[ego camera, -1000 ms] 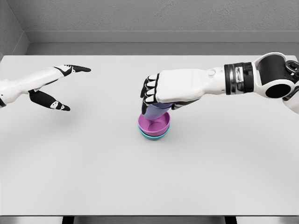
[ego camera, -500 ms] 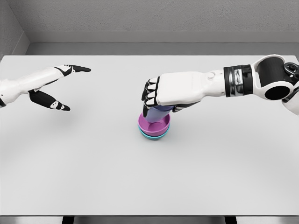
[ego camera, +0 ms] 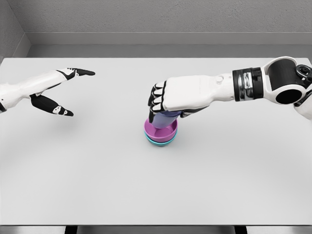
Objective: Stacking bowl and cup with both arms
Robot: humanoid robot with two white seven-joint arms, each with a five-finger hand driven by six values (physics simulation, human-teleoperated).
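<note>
Table surface (ego camera: 156, 195) fills the lower part of the frame and is bare in the foreground. Just below frame centre, a purple bowl (ego camera: 162, 131) is seen nested in a teal bowl (ego camera: 158, 141), of which only the lower rim shows beneath it. A lavender cup (ego camera: 163, 118) is held over the back part of the purple bowl, tilted slightly, its base not yet resting inside the bowl as far as can be told.

Directly above, at frame centre, the right hand (ego camera: 168, 97) is closed around the upper part of the cup, fingers (ego camera: 156, 100) curled over its rim; the arm enters from the right edge. Compared with one second ago, the hand has been lowered slightly and the visible length of cup between hand and bowl has shortened; over the last half second almost no movement is recorded. It is judged that the cup has not yet been seated in the stack and that the descent is not finished. Further lowering, release and withdrawal of the right hand are judged to be the remaining steps; a sideways drag on release could tip the cup or shift the bowls.

Further back, at the upper left of the frame, the left hand (ego camera: 58, 92) is held above the table, fingers spread and holding nothing, well apart from the stack and unchanged in position.
</note>
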